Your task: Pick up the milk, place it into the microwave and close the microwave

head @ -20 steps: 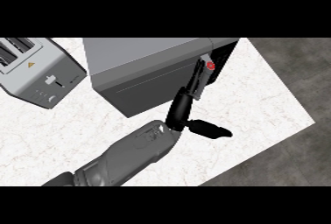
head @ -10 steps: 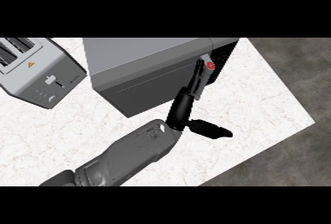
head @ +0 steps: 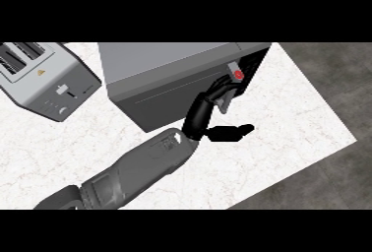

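Black hand (head: 207, 112) reaching to grey box-shaped microwave's (head: 170, 74) front edge, fingers (head: 222, 93) curling around white red-capped milk carton (head: 235, 72); white marble counter (head: 291, 118) lying underneath.

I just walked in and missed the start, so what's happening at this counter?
One robot hand is stretched out to the open right side of the grey microwave, fingers at the opening around a small red-capped milk carton. The milk shows in the hand's fingers. The microwave does not look closed yet. A toaster sits to the left on the white counter. No other hand is in view.
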Tool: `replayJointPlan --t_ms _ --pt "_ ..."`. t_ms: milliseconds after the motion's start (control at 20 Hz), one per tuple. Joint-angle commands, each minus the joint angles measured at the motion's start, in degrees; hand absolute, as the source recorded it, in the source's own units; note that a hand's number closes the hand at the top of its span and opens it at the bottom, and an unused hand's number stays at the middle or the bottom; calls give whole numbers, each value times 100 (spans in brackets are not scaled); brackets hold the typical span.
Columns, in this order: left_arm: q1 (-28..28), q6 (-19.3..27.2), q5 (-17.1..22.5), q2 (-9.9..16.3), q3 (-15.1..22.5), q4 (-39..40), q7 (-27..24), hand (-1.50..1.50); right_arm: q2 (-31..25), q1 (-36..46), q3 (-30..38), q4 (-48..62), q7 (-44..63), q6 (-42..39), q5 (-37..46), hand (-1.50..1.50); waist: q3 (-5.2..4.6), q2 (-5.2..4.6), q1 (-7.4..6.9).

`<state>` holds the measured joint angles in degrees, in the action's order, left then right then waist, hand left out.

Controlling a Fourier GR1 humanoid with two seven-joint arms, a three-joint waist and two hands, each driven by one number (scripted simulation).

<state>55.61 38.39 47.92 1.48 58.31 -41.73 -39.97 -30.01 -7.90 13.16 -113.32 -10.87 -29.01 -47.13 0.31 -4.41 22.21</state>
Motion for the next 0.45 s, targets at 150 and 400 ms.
replayJointPlan --t_ms 150,400 --pt "550 554 -115 245 53 1213 885 -150 -66 -42 108 -68 79 94 -88 -150 35 21 -216" --pt "759 610 -179 103 186 1352 1154 -150 -111 -62 159 -136 102 91 -135 -150 23 15 -292"
